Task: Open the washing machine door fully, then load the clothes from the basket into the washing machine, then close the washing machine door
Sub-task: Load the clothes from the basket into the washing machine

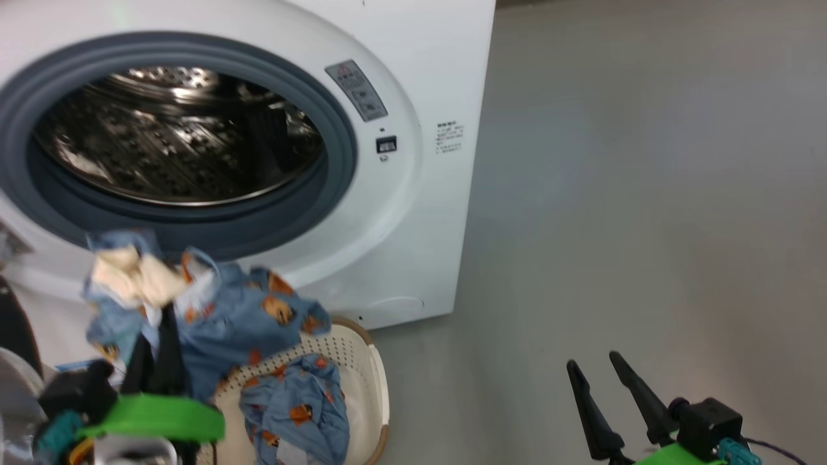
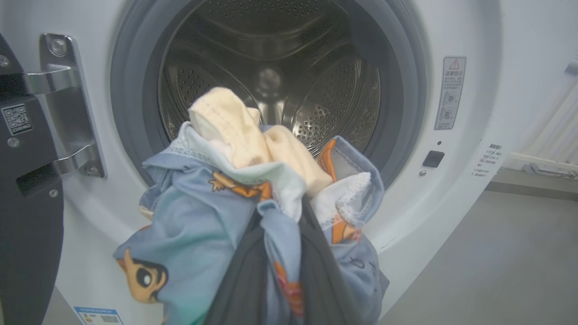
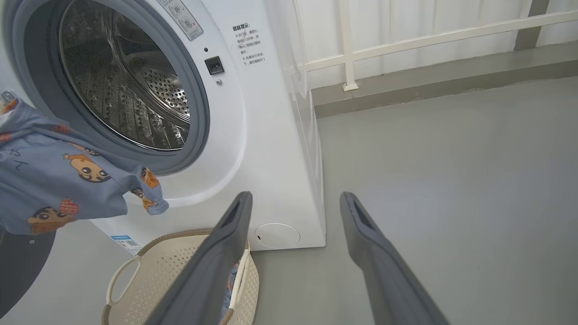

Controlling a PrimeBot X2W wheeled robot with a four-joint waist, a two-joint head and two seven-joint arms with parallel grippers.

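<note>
The washing machine (image 1: 413,213) stands with its steel drum (image 1: 174,135) exposed. Its black door (image 2: 27,225) is swung out to the left on metal hinges (image 2: 67,104). My left gripper (image 1: 158,336) is shut on the clothes (image 1: 239,316), a light blue printed garment held bunched above the basket (image 1: 375,374), just in front of the opening's lower rim. In the left wrist view the clothes (image 2: 203,216) cover the fingertips before the drum. A second blue garment (image 1: 303,407) lies in the basket. My right gripper (image 1: 593,360) hangs open over the floor, empty.
Grey floor (image 1: 646,194) stretches to the right of the machine. A white railing and a low ledge (image 3: 406,40) run behind it. The basket (image 3: 149,271) sits on the floor against the machine's front lower corner.
</note>
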